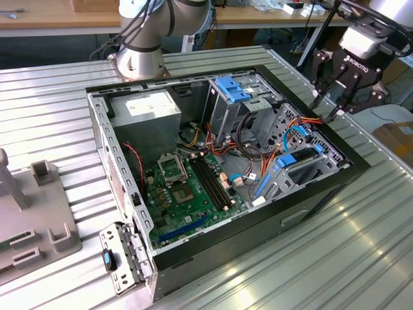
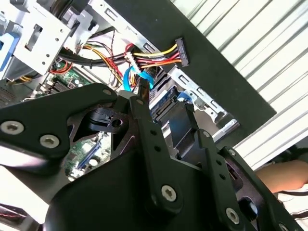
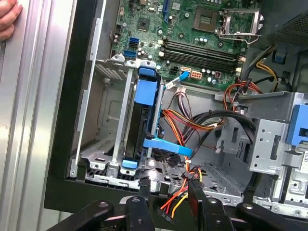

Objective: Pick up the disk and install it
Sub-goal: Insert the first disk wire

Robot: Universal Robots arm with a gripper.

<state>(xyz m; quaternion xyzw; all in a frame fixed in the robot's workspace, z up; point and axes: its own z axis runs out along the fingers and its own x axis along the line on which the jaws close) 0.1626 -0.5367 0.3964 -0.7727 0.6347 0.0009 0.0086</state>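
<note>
The disk [image 3: 146, 94] stands on edge in a slot of the lower drive bay, its bright blue carrier facing up and a blue cable beside it. In the exterior view the disk [image 1: 292, 159] sits low in the case [image 1: 322, 194], near the wall on that view's right. My gripper [image 1: 324, 111] hangs open above that same wall, clear of the disk, with nothing between its fingers. In the first wrist view the gripper [image 3: 169, 186] hovers over the bay's edge, with loose power cables behind the gap. The black fingers [image 2: 149, 130] show close up in the second wrist view.
The open case holds a green motherboard [image 1: 193, 187], a grey power-supply box [image 1: 151, 110] and a metal drive cage with a blue top [image 1: 235, 90]. A grey fixture [image 1: 32, 213] lies on the ribbed table at the exterior view's left. A person's hand [image 3: 7, 19] rests beside the case.
</note>
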